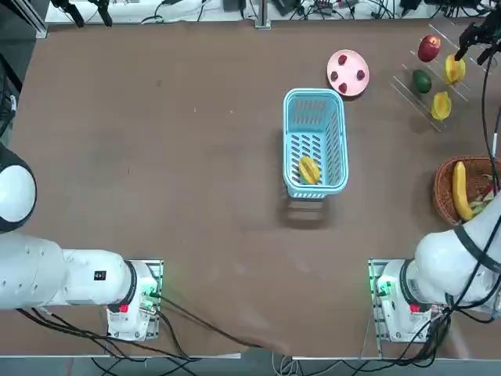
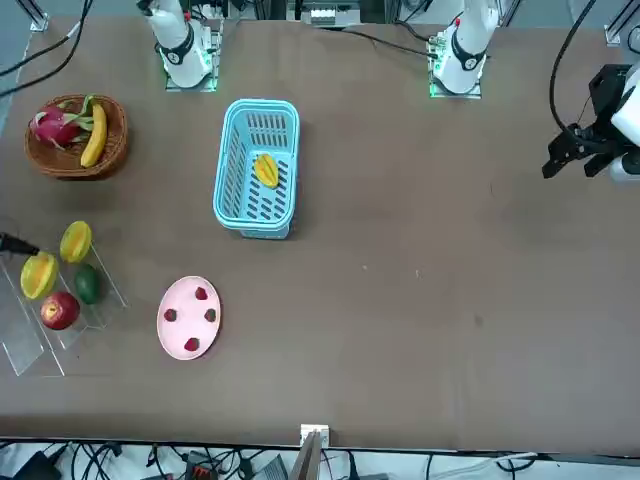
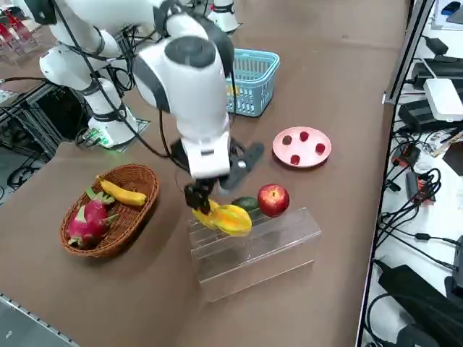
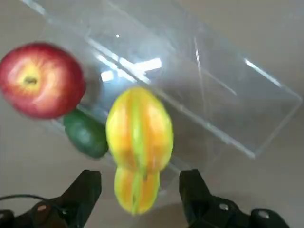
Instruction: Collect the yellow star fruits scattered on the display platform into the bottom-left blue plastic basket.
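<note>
Counter [image 1: 172,157]: brown surface carrying every item below, with the blue plastic basket as landmark; blue plastic basket [image 1: 315,142] standing near the counter's middle, holding one star fruit [image 1: 309,169] lying on its slotted floor toward the end nearer the robot's bases.

Display platform [image 3: 253,246]: clear acrylic stepped stand sitting well apart from the blue plastic basket, on the robot's right and farther from the bases; carrying two star fruits, one [image 4: 139,131] on a step and one [image 4: 136,189] just below it, the two overlapping in the wrist view; also carrying a red apple [image 4: 42,80] and a green fruit [image 4: 86,134] just beside them.

Wicker basket [image 3: 108,210]: sitting on the blue plastic basket's right, nearer the bases than the platform, holding a banana [image 3: 121,193] and a pink dragon fruit [image 3: 87,224].

Pink plate [image 1: 347,72]: lying just beyond the blue plastic basket's far end, carrying small red pieces.

Right tool [image 4: 140,190]: hanging over the platform, fingers [image 4: 86,190] spread apart on either side of the lower star fruit, not clamping it.
</note>
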`<control>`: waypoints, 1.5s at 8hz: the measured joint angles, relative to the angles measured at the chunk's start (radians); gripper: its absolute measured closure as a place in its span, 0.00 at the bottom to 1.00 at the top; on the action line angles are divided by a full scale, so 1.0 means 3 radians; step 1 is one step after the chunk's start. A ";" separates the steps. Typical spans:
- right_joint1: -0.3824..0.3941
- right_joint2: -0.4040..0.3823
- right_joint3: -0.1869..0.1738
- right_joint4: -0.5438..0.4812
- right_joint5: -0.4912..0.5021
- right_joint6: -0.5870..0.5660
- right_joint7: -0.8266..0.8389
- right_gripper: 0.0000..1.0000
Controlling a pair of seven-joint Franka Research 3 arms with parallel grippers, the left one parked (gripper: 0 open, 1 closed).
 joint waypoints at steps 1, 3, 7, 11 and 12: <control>-0.0012 0.0065 0.0002 0.0040 0.0054 0.0064 -0.0016 0.00; -0.0030 0.0092 0.0003 0.0057 0.0066 0.0116 -0.0023 0.00; -0.0033 0.0154 0.0004 0.0058 0.0066 0.0150 -0.0026 0.00; -0.0037 0.0250 0.0009 0.0057 0.0064 0.0198 -0.0062 0.21; -0.0034 0.0240 0.0013 0.0074 0.0043 0.0198 -0.0074 0.38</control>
